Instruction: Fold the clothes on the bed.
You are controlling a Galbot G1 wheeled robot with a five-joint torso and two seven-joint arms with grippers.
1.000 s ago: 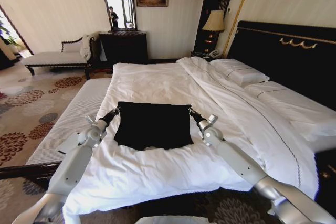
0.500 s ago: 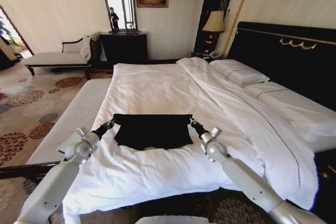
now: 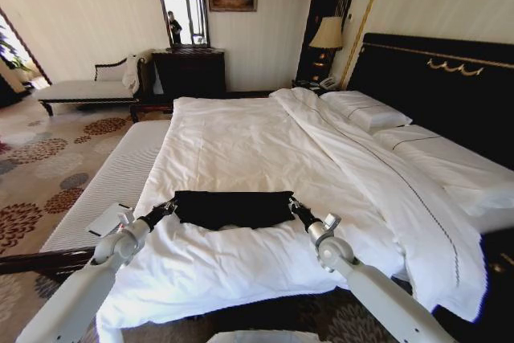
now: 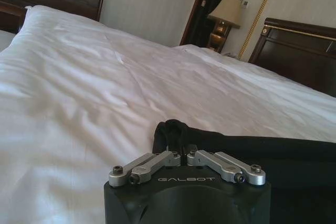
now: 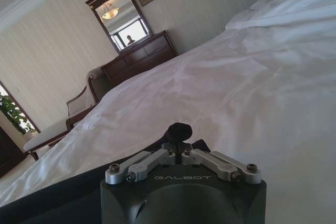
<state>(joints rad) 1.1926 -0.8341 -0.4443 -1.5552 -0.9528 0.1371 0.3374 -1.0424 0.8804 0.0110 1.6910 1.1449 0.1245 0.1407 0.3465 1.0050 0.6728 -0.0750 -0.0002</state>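
The black T-shirt lies in the lower middle of the head view, near the foot end of the bed. It forms a low, wide band across the white duvet, stretched between the two grippers.

The left gripper sits at the shirt's left end, just left of centre in the frame, with its grey arm running down to the lower left corner. In the left wrist view the gripper is pinched tight on a bunched bit of the black fabric, and the rest of the shirt runs off toward the right edge of that picture.

The right gripper holds the shirt's right end, just right of centre, its arm reaching down to the lower right. In the right wrist view its gripper is likewise clamped on a small gathered lump of the cloth, which trails to the lower left of that picture.

Pillows lie at the upper right by the dark headboard. A lamp stands at upper centre right, and a chaise sits at the far left.
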